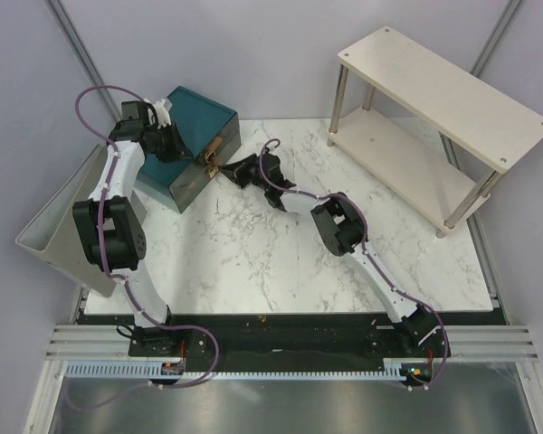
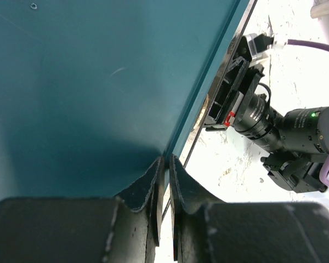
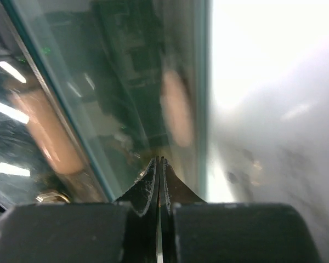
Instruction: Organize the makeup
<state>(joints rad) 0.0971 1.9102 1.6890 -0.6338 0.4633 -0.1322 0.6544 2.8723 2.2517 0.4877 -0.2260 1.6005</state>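
The teal box [image 1: 202, 116] stands at the back left of the marble table [image 1: 271, 262]. My left gripper [image 1: 169, 145] is shut and rests on the box's top [image 2: 88, 82] near its front edge; it also shows in the left wrist view [image 2: 165, 160]. My right gripper [image 1: 223, 170] is shut, its tips [image 3: 160, 160] against the box's glassy front. Two blurred brown shapes [image 3: 176, 107] [image 3: 44, 137] show on that front. A gold knob [image 3: 48, 196] shows at lower left. The gold tin and the tubes are out of view.
A beige two-tier shelf [image 1: 439, 113] stands at the back right. A grey tilted tray [image 1: 59, 226] leans off the table's left edge. The right arm's wrist camera [image 2: 296, 131] is close to the box's front.
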